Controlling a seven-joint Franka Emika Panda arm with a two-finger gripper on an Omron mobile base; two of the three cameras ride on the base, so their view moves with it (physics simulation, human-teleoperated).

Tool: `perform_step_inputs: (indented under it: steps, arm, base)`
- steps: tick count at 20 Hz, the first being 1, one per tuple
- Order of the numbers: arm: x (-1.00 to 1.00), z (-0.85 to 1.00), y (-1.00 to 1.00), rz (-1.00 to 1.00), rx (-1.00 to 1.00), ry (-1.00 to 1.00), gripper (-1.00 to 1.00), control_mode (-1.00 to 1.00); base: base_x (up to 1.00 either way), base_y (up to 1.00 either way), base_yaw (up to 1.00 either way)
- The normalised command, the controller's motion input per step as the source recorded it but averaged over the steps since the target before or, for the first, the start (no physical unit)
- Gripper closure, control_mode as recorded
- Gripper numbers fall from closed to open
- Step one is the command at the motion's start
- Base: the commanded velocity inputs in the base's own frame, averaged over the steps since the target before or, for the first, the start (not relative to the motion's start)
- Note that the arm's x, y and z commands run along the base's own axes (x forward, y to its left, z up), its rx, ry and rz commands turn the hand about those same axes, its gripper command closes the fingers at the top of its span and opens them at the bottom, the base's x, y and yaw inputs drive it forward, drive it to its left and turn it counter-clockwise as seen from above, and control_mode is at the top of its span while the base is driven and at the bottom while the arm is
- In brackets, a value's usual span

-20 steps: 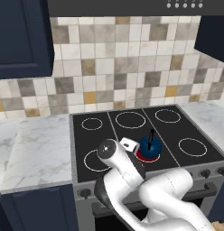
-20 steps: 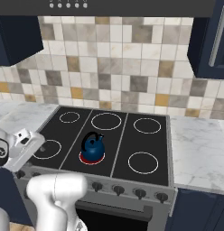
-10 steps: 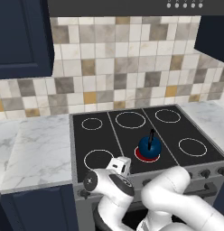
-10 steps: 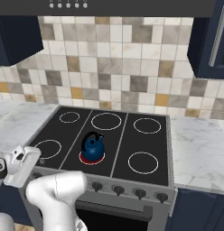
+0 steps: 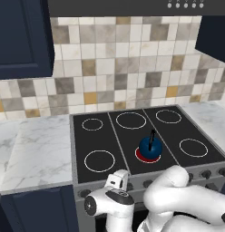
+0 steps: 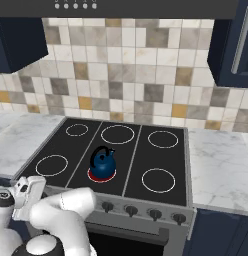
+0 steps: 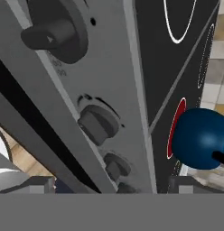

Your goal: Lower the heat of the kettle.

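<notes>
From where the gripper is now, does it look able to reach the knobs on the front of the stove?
Probably yes. The gripper sits low at the stove's front panel, and in the hand view the knobs lie close ahead with nothing between. The kettle stands up on its red burner, out of the way.

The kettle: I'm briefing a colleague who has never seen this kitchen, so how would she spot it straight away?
Start at the black stove top set between marble counters below the tiled wall. The kettle sits on the front middle burner. It is small, round and dark blue with a thin black handle, and its burner is the one ring glowing red while the others are white outlines.
</notes>
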Motion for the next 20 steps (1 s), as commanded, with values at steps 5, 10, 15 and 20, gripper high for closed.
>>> perform_step_inputs:
  steps: [5, 10, 15, 20]
  arm:
    - [0.23, -0.32, 0.04, 0.00, -0.11, -0.01, -1.00, -1.00]
    - [0.28, -0.20, 0.01, 0.00, -0.09, -0.04, -1.00, -1.00]
    - [0.21, -0.16, 0.06, -0.01, -0.07, 0.00, -1.00, -1.00]
    - [0.15, -0.17, 0.06, -0.02, -0.07, 0.00, -1.00, -1.00]
  base:
    - [0.00, 0.00, 0.00]
    - [0.00, 0.00, 0.00]
    - [0.00, 0.00, 0.00]
    - [0.00, 0.00, 0.00]
